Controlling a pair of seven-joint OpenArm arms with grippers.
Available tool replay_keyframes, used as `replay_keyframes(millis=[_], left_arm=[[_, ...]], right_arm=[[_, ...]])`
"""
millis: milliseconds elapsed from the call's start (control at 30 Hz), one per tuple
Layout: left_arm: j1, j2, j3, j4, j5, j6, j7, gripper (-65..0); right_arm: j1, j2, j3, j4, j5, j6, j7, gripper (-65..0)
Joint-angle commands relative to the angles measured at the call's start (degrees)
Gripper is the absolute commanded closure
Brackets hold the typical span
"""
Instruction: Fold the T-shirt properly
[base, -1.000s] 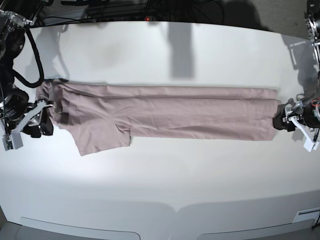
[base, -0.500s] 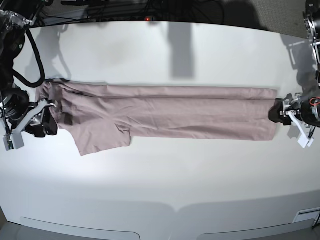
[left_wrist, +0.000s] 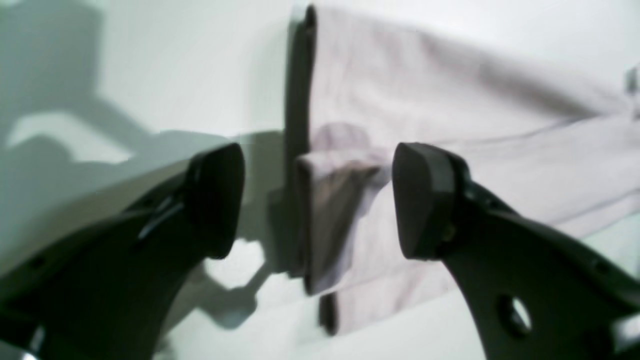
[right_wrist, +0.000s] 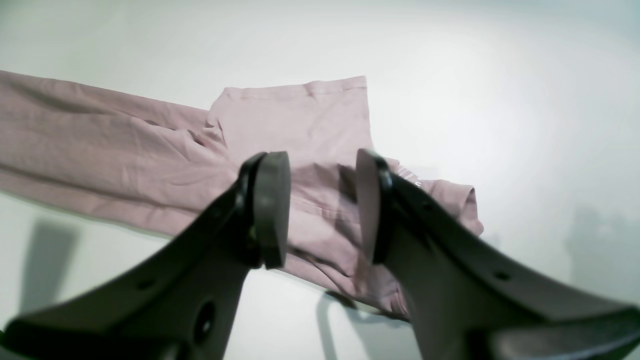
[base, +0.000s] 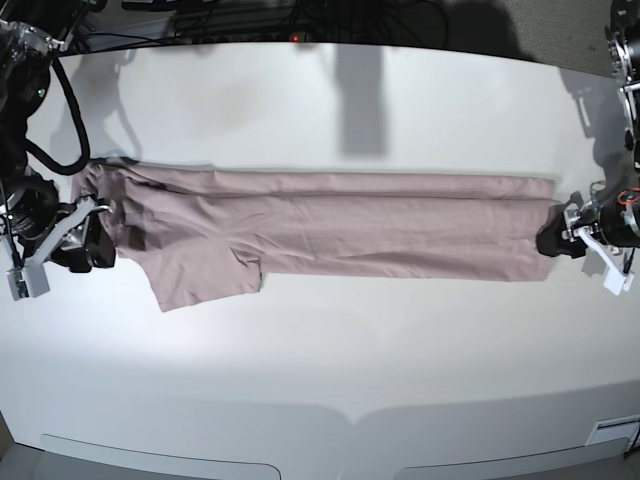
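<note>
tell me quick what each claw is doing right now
Left claw: open, straddling the T-shirt end, not gripping.
Right claw: part open, over the shirt, holding nothing.

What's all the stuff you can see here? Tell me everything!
T-shirt: one, dusty pink, folded into a long strip across the middle of the table, one sleeve sticking out toward the near edge.
Table: one, white, under everything.
Cables: several, black, behind the table's far edge.
Left hand: one, black, at the strip's end on the base view's right, open with a small fold of cloth between its fingers.
Right hand: one, black, at the sleeve end on the base view's left, fingers apart above the cloth.
</note>
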Motion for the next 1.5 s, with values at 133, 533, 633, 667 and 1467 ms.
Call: replay_keyframes(millis=[133, 533, 633, 667, 1467], left_arm=[[2.1, 2.3, 0.4, -1.8, -7.0, 0.6, 10.4, -45.5], [1.7, 2.4, 0.4, -1.5, -20.2, 0.6, 20.9, -45.5], [1.7, 2.4, 0.4, -1.5, -20.2, 0.6, 19.7, -45.5], [1.7, 2.3, 0.4, -1.5, -20.3, 0.6, 19.5, -45.5], [1.7, -1.1, 0.4, -1.5, -14.7, 0.6, 6.1, -41.8]], right_arm=[[0.6, 1.0, 0.4, 1.1, 1.1, 0.3, 0.9, -23.2], [0.7, 1.0, 0.4, 1.1, 1.1, 0.3, 1.0, -23.2], [0.6, 1.0, 0.4, 1.1, 1.1, 0.3, 1.0, -23.2], [0.6, 1.0, 0.4, 1.1, 1.1, 0.3, 1.0, -23.2], [0.6, 1.0, 0.4, 1.1, 1.1, 0.3, 0.7, -23.2]])
